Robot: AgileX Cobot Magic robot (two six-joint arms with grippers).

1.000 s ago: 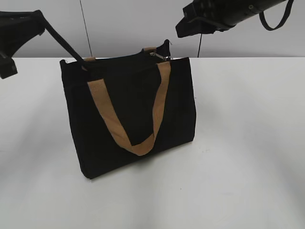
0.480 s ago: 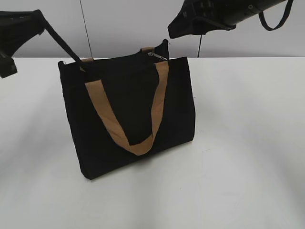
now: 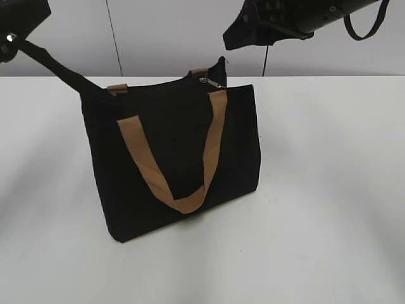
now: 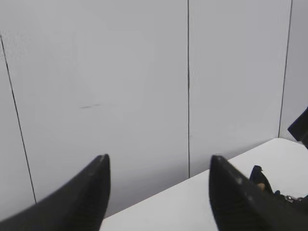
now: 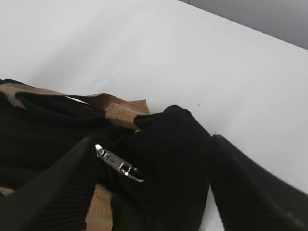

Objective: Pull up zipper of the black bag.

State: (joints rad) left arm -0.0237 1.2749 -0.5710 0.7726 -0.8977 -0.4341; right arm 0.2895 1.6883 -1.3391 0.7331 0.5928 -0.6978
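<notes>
Your white table [image 3: 329, 190] fills most of the exterior view, and the black bag [image 3: 171, 158] stands upright on it just left of centre, its near tan handle [image 3: 171, 171] hanging down the front face in a loop. From the bag's top corner at 10 o'clock a black strap [image 3: 50, 60] reaches up toward the left gripper [image 4: 159, 192] at the frame's upper-left edge; in the left wrist view you see that gripper's two dark fingers [image 4: 86, 197] spread wide apart with only the grey wall panel [image 4: 144, 86] between them, so whether it still holds the strap you cannot tell. Your right gripper [image 5: 144, 192] hangs above the bag's top at 1 o'clock, well clear of it in the exterior view; its wrist view shows the jaws wide, one finger on each side of the fabric below, touching nothing that you can make out. The zipper [image 5: 117, 165] lies along the bag's top edge, and its small silvery pull tab sits near the right end, between those open fingers and beside the far handle [image 5: 120, 113].
</notes>
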